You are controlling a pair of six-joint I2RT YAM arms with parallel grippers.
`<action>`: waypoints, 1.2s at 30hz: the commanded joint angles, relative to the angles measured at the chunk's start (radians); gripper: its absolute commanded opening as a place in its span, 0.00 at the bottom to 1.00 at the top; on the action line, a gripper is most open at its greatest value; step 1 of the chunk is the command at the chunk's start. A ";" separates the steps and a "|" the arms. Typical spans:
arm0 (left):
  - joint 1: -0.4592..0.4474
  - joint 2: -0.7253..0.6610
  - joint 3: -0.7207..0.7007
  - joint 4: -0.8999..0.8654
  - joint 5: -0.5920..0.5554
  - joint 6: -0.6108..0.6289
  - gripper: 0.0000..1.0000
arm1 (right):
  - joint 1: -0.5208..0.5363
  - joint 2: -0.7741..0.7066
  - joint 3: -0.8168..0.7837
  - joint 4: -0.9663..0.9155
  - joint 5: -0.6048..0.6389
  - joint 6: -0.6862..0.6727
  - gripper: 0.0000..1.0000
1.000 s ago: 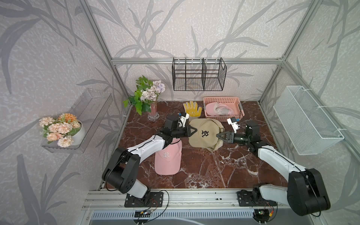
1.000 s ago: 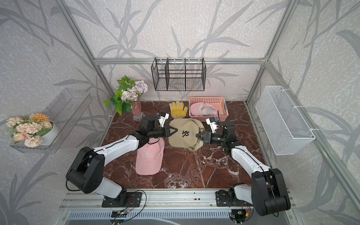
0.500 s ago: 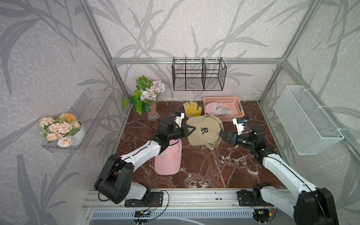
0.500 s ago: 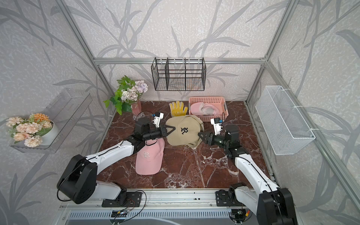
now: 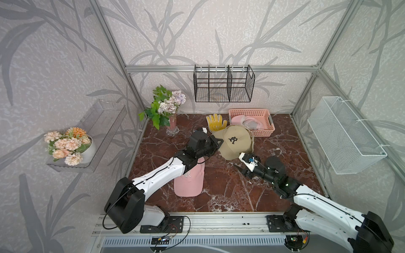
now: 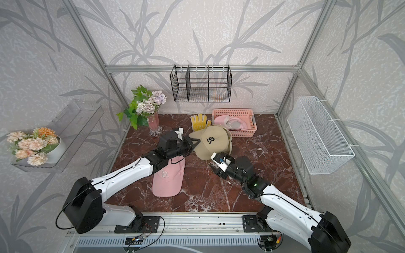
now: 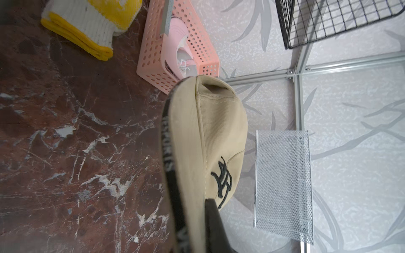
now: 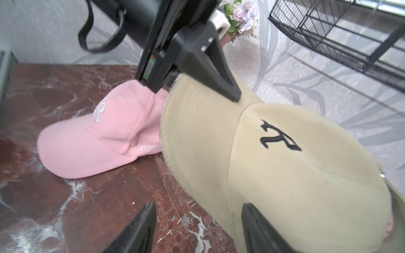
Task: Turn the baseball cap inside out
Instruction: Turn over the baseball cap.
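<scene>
Tan cap (image 5: 235,142): up by the middle of the counter (image 5: 285,151), dome and black monogram facing up, back end near the pink basket (image 5: 270,129). I can't tell if it touches the marble.
Left end effector (image 5: 219,142): clamped tight on the tan cap, right where the brim meets the crown.
Right end effector (image 8: 197,229): jaws spread and empty, sitting just off the cap's near side.
Key relation: the cap lies straight ahead of the right end effector, toward the back wall. That's the free arm, and it's close.
Long axis: brim to back strap, running left to right across the counter.
Materials: ribbed corduroy brim that looks stiff, a soft seamed crown, and black printed tape lining the underside.
Neighbour: the pink cap (image 5: 189,181) lies flat under the left arm, well clear of the action.
Judgement: the crown is still right side out, and the opening faces down, so reaching in will be awkward.
</scene>
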 commanded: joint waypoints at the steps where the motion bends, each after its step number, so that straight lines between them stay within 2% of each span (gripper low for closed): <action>1: -0.007 -0.026 0.040 -0.062 -0.067 -0.106 0.00 | 0.041 0.031 -0.020 0.146 0.166 -0.193 0.67; 8: -0.022 -0.030 0.017 -0.041 -0.043 -0.177 0.00 | 0.080 0.147 -0.017 0.283 0.295 -0.302 0.67; 15: -0.033 -0.029 0.008 -0.024 -0.029 -0.210 0.00 | 0.096 0.276 0.008 0.392 0.337 -0.361 0.67; 17: -0.037 -0.030 0.005 -0.025 -0.025 -0.222 0.00 | 0.100 0.310 0.012 0.476 0.375 -0.368 0.66; 19: -0.044 -0.032 -0.002 -0.031 -0.024 -0.248 0.00 | 0.109 0.353 0.022 0.551 0.433 -0.381 0.62; 23: -0.055 -0.019 -0.020 -0.001 -0.005 -0.284 0.02 | 0.153 0.457 0.054 0.665 0.538 -0.458 0.43; 26: -0.060 0.001 -0.021 0.033 0.013 -0.281 0.14 | 0.176 0.553 0.052 0.865 0.625 -0.518 0.20; 28: -0.059 0.007 -0.029 0.075 0.028 -0.262 0.31 | 0.220 0.615 0.063 0.963 0.693 -0.594 0.04; 29: -0.060 0.009 -0.030 0.089 0.022 -0.244 0.43 | 0.229 0.645 0.073 1.000 0.732 -0.629 0.00; 30: -0.063 0.007 -0.025 0.087 0.011 -0.220 0.54 | 0.231 0.670 0.080 1.040 0.760 -0.651 0.00; 33: -0.071 -0.013 -0.004 0.042 -0.053 -0.128 0.74 | 0.234 0.683 0.091 1.037 0.813 -0.642 0.00; 36: -0.072 -0.042 -0.012 0.046 -0.111 -0.049 0.79 | 0.232 0.602 0.109 0.853 0.842 -0.510 0.00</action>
